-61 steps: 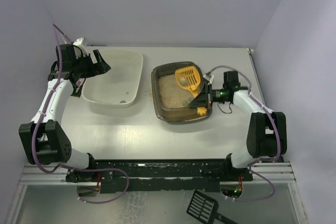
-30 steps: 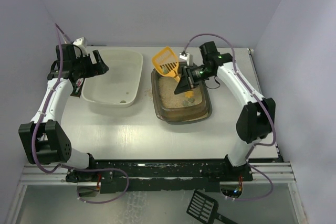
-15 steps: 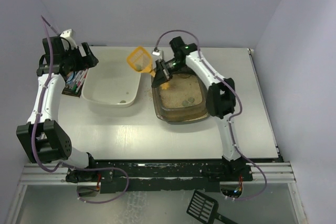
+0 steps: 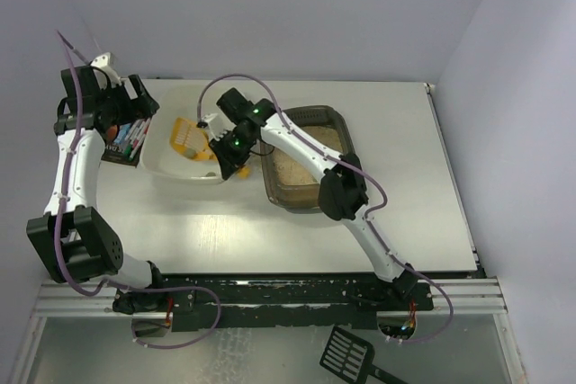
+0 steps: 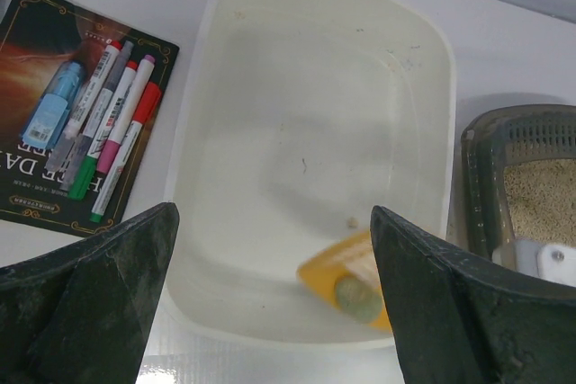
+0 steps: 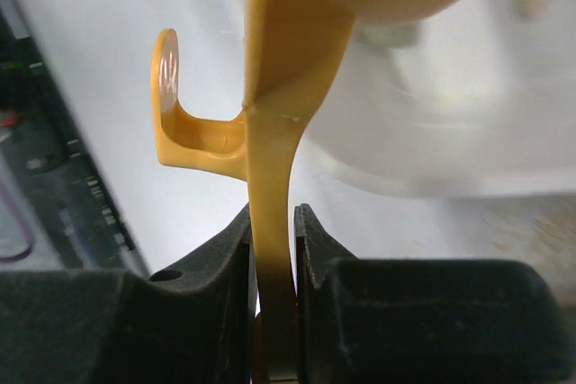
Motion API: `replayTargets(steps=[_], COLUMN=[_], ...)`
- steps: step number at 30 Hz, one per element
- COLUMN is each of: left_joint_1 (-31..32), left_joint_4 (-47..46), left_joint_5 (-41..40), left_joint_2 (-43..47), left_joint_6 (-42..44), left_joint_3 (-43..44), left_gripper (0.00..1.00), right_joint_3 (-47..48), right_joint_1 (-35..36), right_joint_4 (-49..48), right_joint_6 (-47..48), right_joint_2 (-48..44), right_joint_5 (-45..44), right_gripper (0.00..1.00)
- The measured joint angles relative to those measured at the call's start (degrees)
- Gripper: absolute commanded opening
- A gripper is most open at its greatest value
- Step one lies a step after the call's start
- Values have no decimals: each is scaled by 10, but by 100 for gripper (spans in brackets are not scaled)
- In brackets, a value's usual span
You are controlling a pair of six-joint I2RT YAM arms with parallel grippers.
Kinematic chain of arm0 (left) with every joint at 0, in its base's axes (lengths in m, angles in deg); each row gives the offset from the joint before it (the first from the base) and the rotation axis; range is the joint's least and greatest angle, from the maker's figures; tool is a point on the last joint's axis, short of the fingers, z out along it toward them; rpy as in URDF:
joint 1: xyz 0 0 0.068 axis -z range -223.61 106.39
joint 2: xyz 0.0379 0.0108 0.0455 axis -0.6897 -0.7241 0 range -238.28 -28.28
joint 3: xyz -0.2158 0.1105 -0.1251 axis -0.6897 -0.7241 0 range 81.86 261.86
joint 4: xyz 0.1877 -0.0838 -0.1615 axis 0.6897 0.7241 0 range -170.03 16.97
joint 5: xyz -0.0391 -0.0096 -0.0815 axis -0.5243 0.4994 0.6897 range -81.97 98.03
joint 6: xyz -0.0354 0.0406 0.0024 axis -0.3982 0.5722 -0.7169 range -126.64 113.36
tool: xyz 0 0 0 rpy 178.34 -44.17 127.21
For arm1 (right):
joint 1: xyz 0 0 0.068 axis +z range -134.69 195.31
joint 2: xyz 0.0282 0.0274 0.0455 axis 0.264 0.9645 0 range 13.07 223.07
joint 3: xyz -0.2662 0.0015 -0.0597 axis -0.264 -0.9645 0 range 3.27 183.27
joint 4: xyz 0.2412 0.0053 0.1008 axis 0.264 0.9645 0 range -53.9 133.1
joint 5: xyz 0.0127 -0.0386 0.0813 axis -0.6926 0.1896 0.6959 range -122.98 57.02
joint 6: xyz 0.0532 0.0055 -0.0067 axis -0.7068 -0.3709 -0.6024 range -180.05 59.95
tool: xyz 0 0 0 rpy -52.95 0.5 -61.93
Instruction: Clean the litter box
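The litter box [image 4: 335, 117] is a dark brown tray of beige litter right of centre, partly crossed by my right arm; its corner [image 5: 513, 125] shows in the left wrist view. My right gripper [image 4: 226, 159] is shut on the handle of a yellow scoop [image 4: 190, 138], whose head hangs over the white tub [image 4: 166, 168]. In the right wrist view the handle [image 6: 270, 177] stands clamped between the jaws of my right gripper [image 6: 272, 249]. A grey-green lump [image 5: 355, 299] lies on the scoop [image 5: 337, 269]. My left gripper [image 5: 274, 308] hovers open above the tub [image 5: 315, 87], holding nothing.
A dark booklet [image 5: 40, 164] with several markers [image 5: 117, 128] and a blue eraser lies left of the tub, also seen as the booklet [image 4: 126, 143] from above. A black scoop [image 4: 349, 355] lies below the table's front rail. A small lump [image 5: 353, 220] rests on the tub floor.
My right arm has swung left, carrying the yellow scoop from above the litter box's far corner to over the white tub. The left gripper moved slightly left and stays open.
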Motion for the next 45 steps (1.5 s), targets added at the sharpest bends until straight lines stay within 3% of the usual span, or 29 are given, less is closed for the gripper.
replayTargets(steps=[11,18,26,36,45], left_joint_1=[-27,-28,-28,-28,-26], left_joint_4=[-15,-15,-11,-7,-17], left_joint_5=[24,5,-11,-11,45], left_joint_2=[25,34,34,28,28], left_joint_6=[-5,0,4,4,-44], left_joint_3=[-30,-36,-36,-28,-32], left_gripper=[99,99,99,99,99], right_joint_3=[0,-20,-76,-78,-27], right_joint_1=[-25,41,95,75,21], right_joint_4=[-34,-68,-105,-115,-87], right_joint_6=[-10,26,64,70,43], right_joint_2=[7,17,14,-33,-132], right_joint_5=[-278,-506,-640,-669,-464], right_gripper=[0,0,0,0,0])
